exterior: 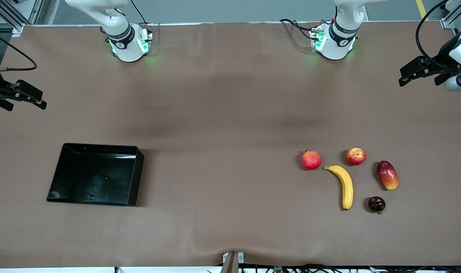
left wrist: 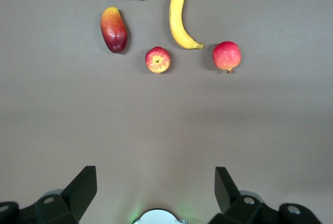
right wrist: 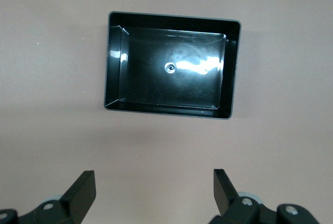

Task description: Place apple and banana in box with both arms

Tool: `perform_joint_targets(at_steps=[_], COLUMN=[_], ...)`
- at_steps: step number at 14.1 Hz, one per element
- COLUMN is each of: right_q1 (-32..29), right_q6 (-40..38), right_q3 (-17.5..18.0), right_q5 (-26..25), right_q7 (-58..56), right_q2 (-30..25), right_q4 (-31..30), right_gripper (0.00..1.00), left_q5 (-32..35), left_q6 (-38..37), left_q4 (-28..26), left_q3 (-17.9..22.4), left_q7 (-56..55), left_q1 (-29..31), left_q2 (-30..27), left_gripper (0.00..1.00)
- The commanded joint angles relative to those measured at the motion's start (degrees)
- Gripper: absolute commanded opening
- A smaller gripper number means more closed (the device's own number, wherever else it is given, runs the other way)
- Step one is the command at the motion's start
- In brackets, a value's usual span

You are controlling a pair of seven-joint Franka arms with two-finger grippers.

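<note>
Apple [exterior: 356, 156] and banana [exterior: 344, 185] lie side by side toward the left arm's end; the box [exterior: 59, 171] sits toward the right arm's end. Left gripper [exterior: 405, 79] and right gripper [exterior: 40, 103] hang spread wide, holding nothing, over the bare table [exterior: 230, 113].

Our two arms stood on their bases along the edge of the table farthest from the front camera, each one swung outward toward its own end. Our left gripper [exterior: 405, 77] hung in the air at the left arm's end of the table, its wrist turned so the black fingers [left wrist: 83, 187] pointed almost straight down. Its jaws were spread wide with nothing between them. Our right gripper [exterior: 40, 103] hung likewise at the right arm's end, raised clear of the surface. Its fingers [right wrist: 83, 190] were also wide apart and held nothing. Both arms waited, neither touching anything.
</note>
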Motion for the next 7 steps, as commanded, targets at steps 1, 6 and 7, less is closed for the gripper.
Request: perform_joint_targets(at_steps=[1,6,7], right_q1=[1.3,0.4,-0.4], right_q6=[-0.8,-0.6,-0.7], right_q3=[-0.3,-0.8,-0.8], right_q5=[-0.5,-1.1,-1.0], right_q7=[0.3,0.3,0.3], right_q2=[0.2,1.3,1.3], right_q4=[1.3,3.0,3.0], right_gripper=[1.00,1.00,1.00], left_q5=[1.0,1.0,1.0], left_q6=[-1.2,-1.2,-0.7], left_q4=[0.7,2.3,2.2], left_q3=[-0.2,-0.1,-0.1], left_q7=[0.8,0.9,1.0], left_q1=[0.3,0.5,0.5], left_q2=[-0.1,3.5,5.5], left_gripper=[1.00,1.00,1.00])
